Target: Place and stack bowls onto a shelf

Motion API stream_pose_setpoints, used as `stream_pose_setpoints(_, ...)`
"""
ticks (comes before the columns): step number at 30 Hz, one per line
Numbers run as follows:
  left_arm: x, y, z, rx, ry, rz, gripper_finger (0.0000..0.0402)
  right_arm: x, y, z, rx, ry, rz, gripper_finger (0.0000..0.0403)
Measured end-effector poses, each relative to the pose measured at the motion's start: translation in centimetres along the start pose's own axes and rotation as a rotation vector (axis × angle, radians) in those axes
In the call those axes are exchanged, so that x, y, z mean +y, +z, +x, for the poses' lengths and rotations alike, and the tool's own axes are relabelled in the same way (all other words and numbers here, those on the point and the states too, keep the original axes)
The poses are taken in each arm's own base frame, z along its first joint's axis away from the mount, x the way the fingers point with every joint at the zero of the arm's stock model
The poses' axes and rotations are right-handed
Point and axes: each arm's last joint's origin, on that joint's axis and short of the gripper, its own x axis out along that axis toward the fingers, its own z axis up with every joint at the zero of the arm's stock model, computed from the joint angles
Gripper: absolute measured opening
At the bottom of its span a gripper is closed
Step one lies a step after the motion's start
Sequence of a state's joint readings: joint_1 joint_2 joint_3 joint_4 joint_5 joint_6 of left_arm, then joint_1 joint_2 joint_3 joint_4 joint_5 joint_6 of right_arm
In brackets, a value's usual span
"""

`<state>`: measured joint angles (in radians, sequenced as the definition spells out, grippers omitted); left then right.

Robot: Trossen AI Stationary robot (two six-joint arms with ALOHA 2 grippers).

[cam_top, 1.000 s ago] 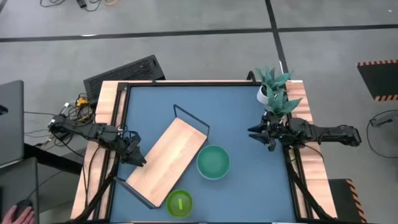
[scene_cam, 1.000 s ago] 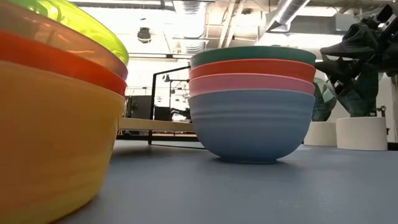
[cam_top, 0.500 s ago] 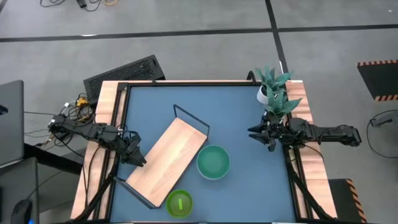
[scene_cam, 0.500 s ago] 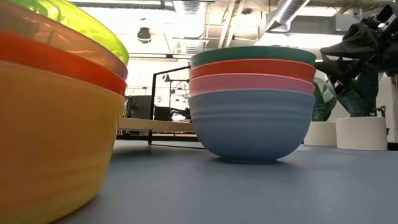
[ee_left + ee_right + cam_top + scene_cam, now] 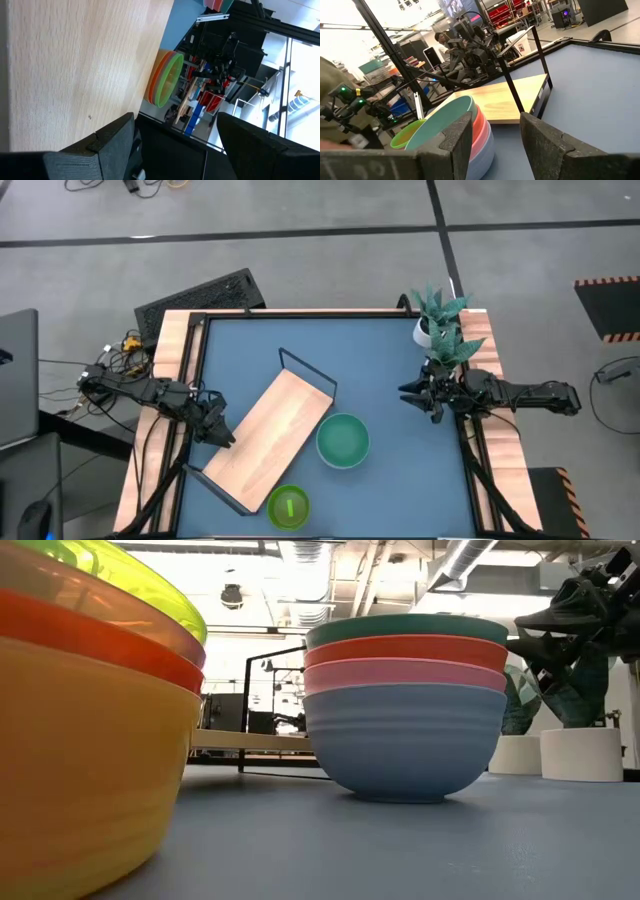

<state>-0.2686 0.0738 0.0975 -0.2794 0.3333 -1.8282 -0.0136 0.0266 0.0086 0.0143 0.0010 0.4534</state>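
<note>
At three o'clock the right gripper waits open-fingered; left gripper, fingers apart, crowds the shelf and could shove it into the teal-topped bowl stack.

The tabletop is a flat slate blue, edged in pale wood. The shelf is a light, blond wood board with fine grain, carried on a thin black wire frame. One stack of bowls runs teal on top, then red, then pink, with pale blue at the bottom. The other stack shows translucent lime green over red-orange over yellow. The plant has green leaves in a white pot. Both arms are dark, nearly black. The floor around is grey.
</note>
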Motion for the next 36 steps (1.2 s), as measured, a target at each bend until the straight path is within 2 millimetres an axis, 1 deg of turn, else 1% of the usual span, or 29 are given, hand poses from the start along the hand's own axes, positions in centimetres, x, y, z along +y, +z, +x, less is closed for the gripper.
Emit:
stream_pose_setpoints(14, 0.0, 0.0, 0.0, -0.001, -0.001, 0.000, 0.0269, 0.0, 0.0, 0.0, 0.000, 0.000, 0.000, 0.0189)
stream_pose_setpoints(18, -0.2, 0.3, 0.0, -0.100, -0.039, 0.004, 0.0269, 0.0, 0.0, 0.0, 0.000, 0.000, 0.000, 0.0189)
stream_pose_setpoints(23, -0.8, 0.5, 0.0, -0.212, -0.137, 0.017, 0.0269, 0.0, 0.0, 0.0, 0.000, 0.000, 0.000, 0.0189)
stream_pose_setpoints(26, -1.2, 0.5, -0.1, -0.226, -0.186, 0.021, 0.0269, 0.0, 0.0, 0.0, 0.000, 0.000, 0.000, 0.0189)
stream_pose_setpoints(29, -1.2, 0.5, -0.1, -0.252, -0.191, 0.007, 0.0269, 0.0, 0.0, 0.0, 0.000, 0.000, -0.008, 0.0189)
stream_pose_setpoints(32, -1.2, 0.6, -0.1, -0.251, -0.182, 0.019, 0.0269, 0.0, 0.0, 0.0, -0.001, -0.001, -0.058, 0.0189)
stream_pose_setpoints(36, -1.1, 0.6, -0.1, -0.259, -0.163, 0.065, 0.0269, 0.0, 0.1, 0.0, -0.014, 0.005, -0.003, 0.0189)
